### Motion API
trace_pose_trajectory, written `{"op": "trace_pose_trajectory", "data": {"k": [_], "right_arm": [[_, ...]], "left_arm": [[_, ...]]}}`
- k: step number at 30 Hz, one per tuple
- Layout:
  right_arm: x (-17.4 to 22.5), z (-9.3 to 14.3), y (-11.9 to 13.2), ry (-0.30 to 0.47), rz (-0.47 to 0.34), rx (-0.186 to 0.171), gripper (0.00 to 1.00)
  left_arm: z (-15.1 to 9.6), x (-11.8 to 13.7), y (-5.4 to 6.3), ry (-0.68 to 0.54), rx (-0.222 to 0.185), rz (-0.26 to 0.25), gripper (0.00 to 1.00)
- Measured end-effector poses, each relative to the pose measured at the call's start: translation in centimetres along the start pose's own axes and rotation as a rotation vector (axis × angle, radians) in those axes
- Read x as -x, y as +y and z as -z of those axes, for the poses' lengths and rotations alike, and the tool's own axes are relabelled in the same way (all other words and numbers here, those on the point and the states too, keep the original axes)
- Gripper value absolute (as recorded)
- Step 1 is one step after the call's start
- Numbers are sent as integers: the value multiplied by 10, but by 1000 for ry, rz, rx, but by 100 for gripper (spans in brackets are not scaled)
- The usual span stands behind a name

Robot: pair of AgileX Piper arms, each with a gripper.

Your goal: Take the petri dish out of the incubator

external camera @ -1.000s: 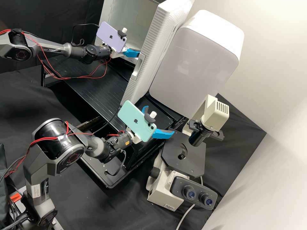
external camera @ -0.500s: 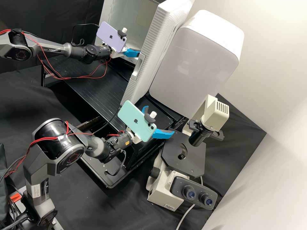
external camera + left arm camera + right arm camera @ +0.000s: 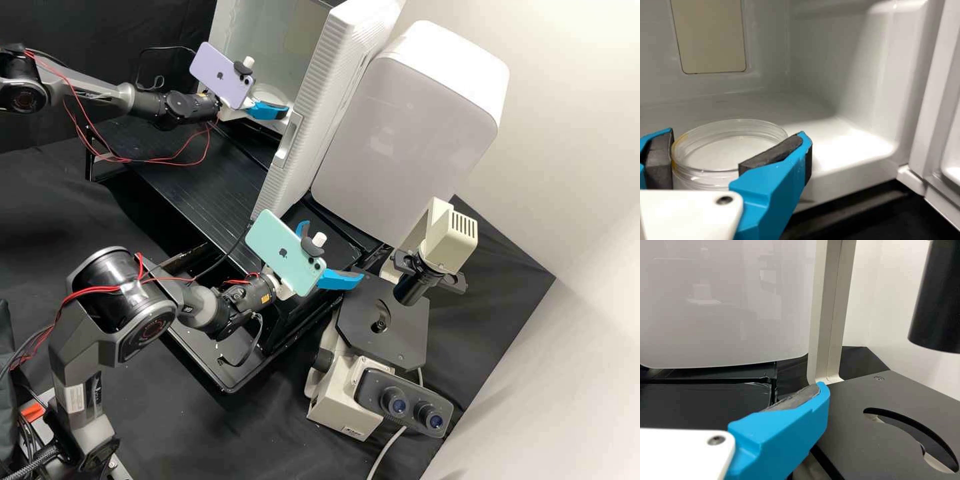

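A clear round petri dish (image 3: pixel 715 155) rests near the front edge of the white incubator's floor (image 3: pixel 850 140). My left gripper (image 3: pixel 730 142) is shut on it, one dark pad pressed to each side of its wall. In the high view this left gripper (image 3: pixel 270 110) sits at the mouth of the incubator (image 3: pixel 267 33), beside the open ribbed door (image 3: pixel 333 100). My right gripper (image 3: pixel 347 277) hovers beside the microscope stage (image 3: pixel 890 405). It is open, with one blue finger (image 3: pixel 790 415) showing in its wrist view and nothing held.
A white microscope (image 3: pixel 373 393) with a black stage stands at the front right, its dark condenser (image 3: pixel 937 295) hanging above the stage. A large white box (image 3: pixel 407 127) stands behind it. The incubator sits on a black ribbed platform (image 3: pixel 200 180).
My left arm has drawn back to the left and slightly up, pulling its gripper a little out from the incubator opening. The right arm has not moved.
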Motion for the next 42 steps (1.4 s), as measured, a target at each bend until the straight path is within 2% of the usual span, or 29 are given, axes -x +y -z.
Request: {"op": "trace_pose_trajectory", "data": {"k": [5,9,11,20,23,28,35,37,42], "right_arm": [[0,0,0,0,0,0,100],[0,0,0,0,0,0,100],[0,0,0,0,0,0,100],[0,0,0,0,0,0,100],[0,0,0,0,0,0,100],[0,0,0,0,0,0,100],[0,0,0,0,0,0,100],[0,0,0,0,0,0,100],[0,0,0,0,0,0,100]], "left_arm": [[3,19,0,-42,17,3,0],[3,35,-1,-98,4,15,0],[2,45,-2,-130,15,26,0],[0,93,-5,-236,-23,57,0],[4,105,-9,-252,-21,61,0],[14,129,-20,-273,-27,75,0],[28,158,-40,-307,-61,103,0],[31,165,-43,-315,-55,109,0],[38,181,-59,-338,-45,161,0]]}}
